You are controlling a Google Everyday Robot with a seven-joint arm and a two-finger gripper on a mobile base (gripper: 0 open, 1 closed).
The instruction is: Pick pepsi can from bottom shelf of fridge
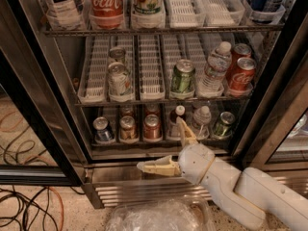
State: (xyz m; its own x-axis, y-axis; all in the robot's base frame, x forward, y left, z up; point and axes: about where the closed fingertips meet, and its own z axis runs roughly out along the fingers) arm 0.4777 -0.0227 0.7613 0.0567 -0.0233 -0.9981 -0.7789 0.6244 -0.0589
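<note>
pepsi can (102,129) upright, silver top upward, hand (159,143) splayed before bottom shelf (113,144)

Smooth white arm (240,189), cream two-fingered hand (159,143) low before the fridge (115,176)

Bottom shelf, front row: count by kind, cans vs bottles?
Cans: 4 (pepsi can, orange-brown can, red can, green can)
Bottles: 2 (dark bottle, clear bottle)
Total: 6
Hand open, just in front of the bottom shelf, near the dark bottle.

Dim, slightly soft light; pale tool (159,143) before the bottom shelf (111,144) perhaps overexposed.
</note>
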